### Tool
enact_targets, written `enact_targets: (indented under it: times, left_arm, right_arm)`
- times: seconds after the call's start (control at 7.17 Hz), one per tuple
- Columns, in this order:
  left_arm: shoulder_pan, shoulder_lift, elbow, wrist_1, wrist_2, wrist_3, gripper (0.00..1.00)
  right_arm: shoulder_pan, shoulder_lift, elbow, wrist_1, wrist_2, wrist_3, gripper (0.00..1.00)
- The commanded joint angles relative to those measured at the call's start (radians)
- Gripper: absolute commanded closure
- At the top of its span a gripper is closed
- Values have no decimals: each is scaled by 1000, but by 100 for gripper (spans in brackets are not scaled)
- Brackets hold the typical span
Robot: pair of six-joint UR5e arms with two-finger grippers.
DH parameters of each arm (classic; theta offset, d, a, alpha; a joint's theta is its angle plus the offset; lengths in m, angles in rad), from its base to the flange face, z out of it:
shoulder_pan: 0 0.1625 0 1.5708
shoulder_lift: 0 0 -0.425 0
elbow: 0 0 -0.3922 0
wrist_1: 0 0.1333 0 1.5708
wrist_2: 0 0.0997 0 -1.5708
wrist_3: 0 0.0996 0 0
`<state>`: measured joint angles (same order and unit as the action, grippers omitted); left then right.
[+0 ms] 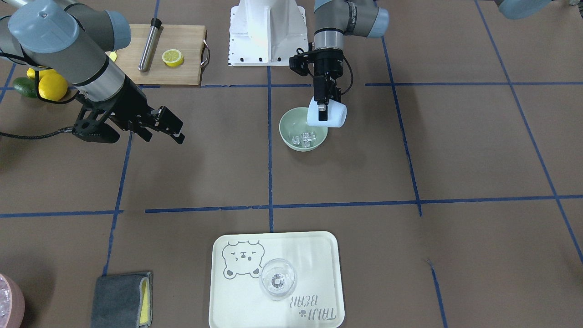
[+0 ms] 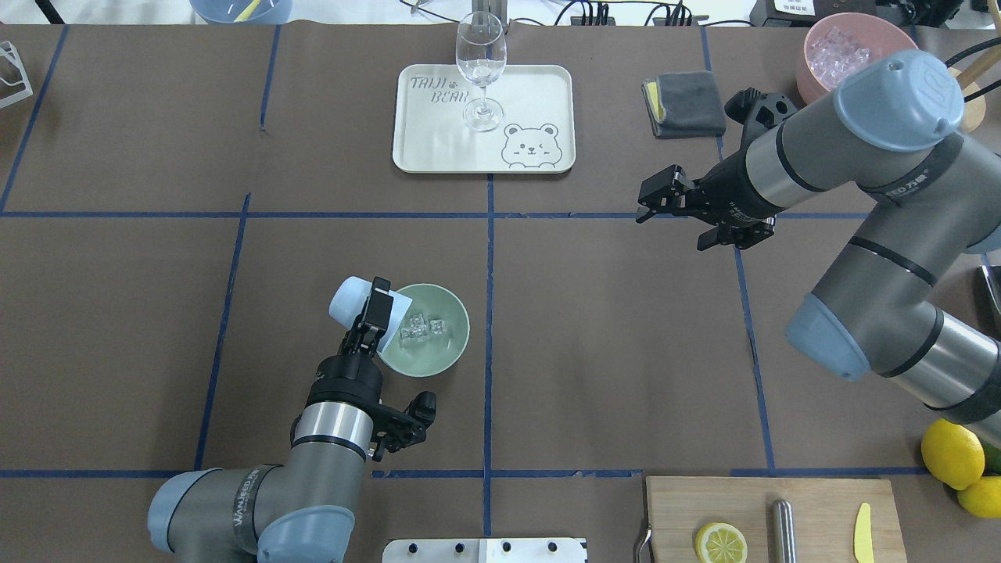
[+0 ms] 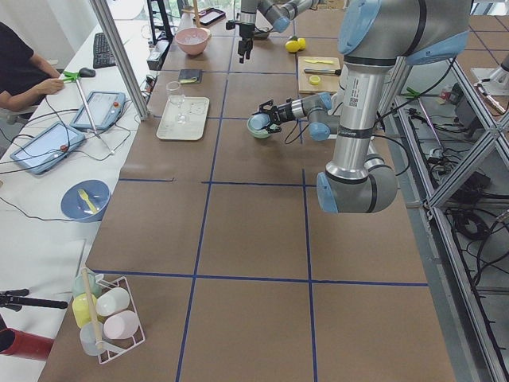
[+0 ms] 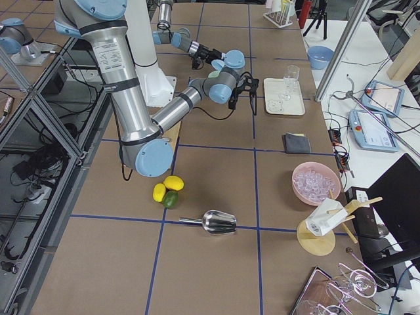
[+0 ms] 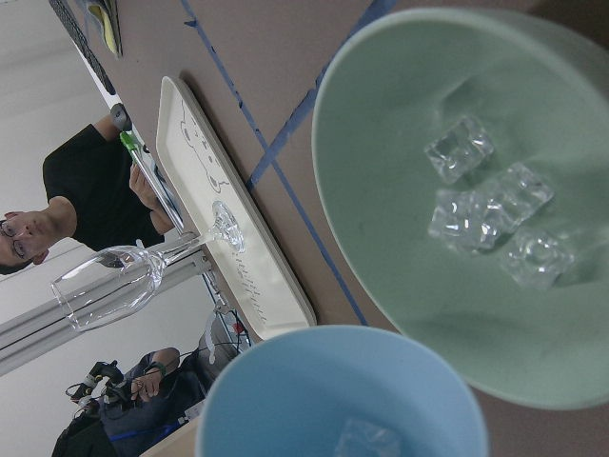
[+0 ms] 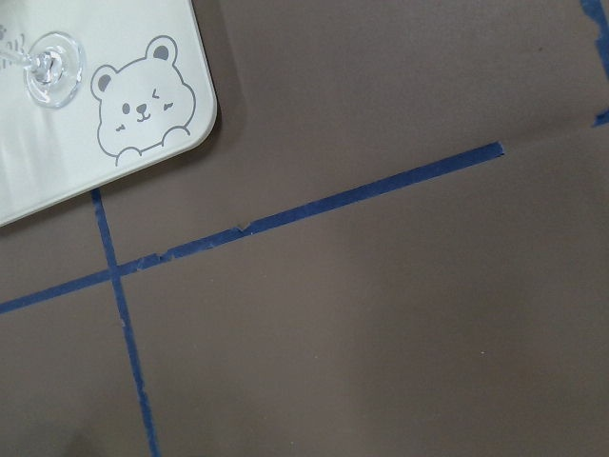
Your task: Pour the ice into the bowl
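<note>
The pale mint-green bowl (image 2: 442, 356) (image 1: 286, 124) stands on the brown table and holds several clear ice cubes (image 2: 422, 329) (image 1: 304, 139). My left gripper (image 2: 378, 310) (image 1: 322, 114) is shut on a light blue cup (image 2: 346, 301) (image 1: 336, 119). It holds the cup tipped on its side over the bowl's rim, mouth toward the bowl. The left wrist view shows the ice (image 5: 490, 205) in the bowl (image 5: 400, 124) and one cube (image 5: 366, 440) still inside the cup (image 5: 276, 400). My right gripper (image 2: 653, 199) (image 1: 175, 130) is open and empty, far from the bowl.
A cream bear tray (image 2: 438, 145) with a wine glass (image 2: 479, 66) lies at the far side. A grey cloth (image 2: 688, 103) and a pink container (image 2: 841, 47) are at the far right. A cutting board (image 2: 813, 508) with a lemon slice (image 2: 720, 543) and lemons (image 2: 952, 453) are near right.
</note>
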<state>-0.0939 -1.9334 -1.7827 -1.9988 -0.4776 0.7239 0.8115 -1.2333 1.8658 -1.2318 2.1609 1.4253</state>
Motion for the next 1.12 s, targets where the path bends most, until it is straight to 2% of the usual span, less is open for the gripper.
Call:
enact_targets:
  times: [0.0, 0.56, 0.98]
  left_arm:
    - [9, 1, 11, 0, 25, -3, 100]
    - [17, 10, 20, -2, 65, -112, 100]
    - [16, 74, -6, -14, 70, -430, 100]
  right_arm:
    - [0, 0, 1, 0, 0, 1, 0]
    - [0, 0, 7, 0, 0, 3, 0]
    - [5, 0, 21, 0, 4, 3, 0]
